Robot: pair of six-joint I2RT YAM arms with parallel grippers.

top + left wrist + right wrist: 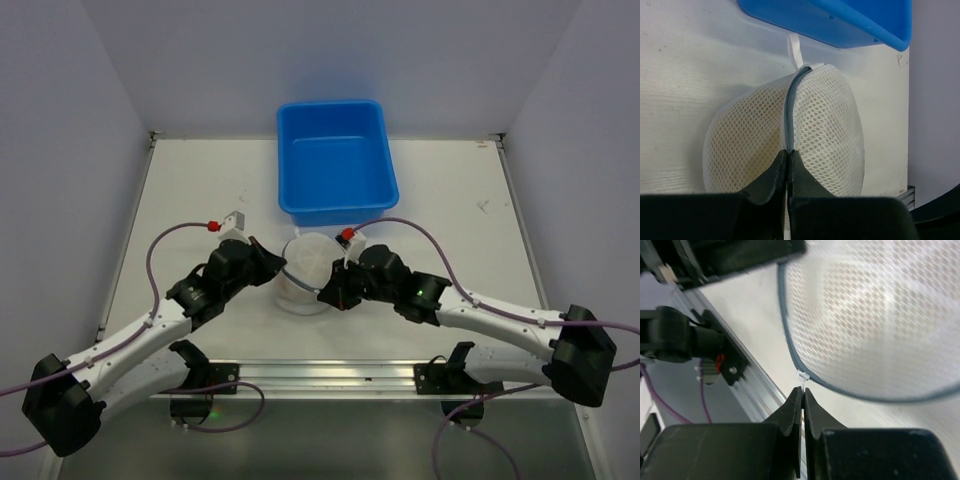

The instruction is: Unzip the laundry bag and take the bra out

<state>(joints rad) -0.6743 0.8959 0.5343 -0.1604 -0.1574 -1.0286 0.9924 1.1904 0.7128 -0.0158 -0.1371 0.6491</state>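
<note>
We've got both arms on the laundry bag [305, 262], mid-table [200, 180]. L gripper [789, 152] is clenched on the bag's zip seam, left side. R gripper [803, 390] is pinched onto the white zip pull [801, 376], right side. The bra [747, 150] shows only as a yellowish tint thru the mesh. Blue tub [338, 213] sits just beyond.

Robot lab test cell. A bare white table [200, 190] is boxed in by plain pale wall panels [60, 150] beyond and to both sides of the grippers. Left arm [130, 340] and right arm [500, 315] are bolted to an aluminium rail [330, 372] (slotted extrusion, close behind the right gripper [803, 390] in its wrist view). Purple cables [149, 268] loop off the wrists. Staged prop: a blue plastic tub [335, 160] just beyond the left gripper [789, 152].
</note>
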